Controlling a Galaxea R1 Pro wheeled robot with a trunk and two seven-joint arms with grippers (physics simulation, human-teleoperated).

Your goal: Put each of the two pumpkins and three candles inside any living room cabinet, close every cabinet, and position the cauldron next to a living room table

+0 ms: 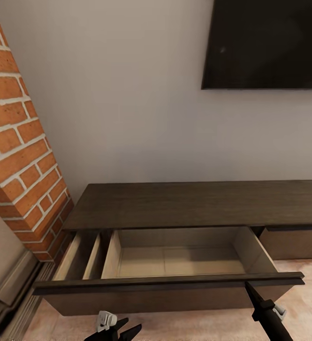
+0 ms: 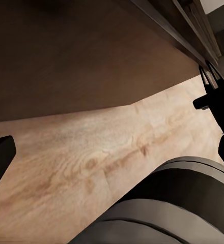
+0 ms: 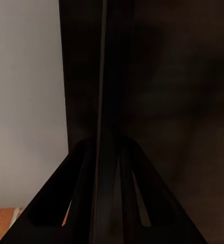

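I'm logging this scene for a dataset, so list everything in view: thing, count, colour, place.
cabinet: one, dark brown, low and long against the wall.
drawer: one, pulled open, pale wood inside, dark front; nothing visible in it.
second drawer front: one, brown, shut, at the cabinet's right.
brick chimney: one, red with pale mortar, left of the cabinet.
TV: one, black, on the wall above the cabinet.
wall: grey-white, behind the cabinet.
floor: light wood planks, below the drawer front.
left gripper: one, black, low in front of the drawer; it is open.
right gripper: one, black, closed on the top edge of the drawer front at its right end.
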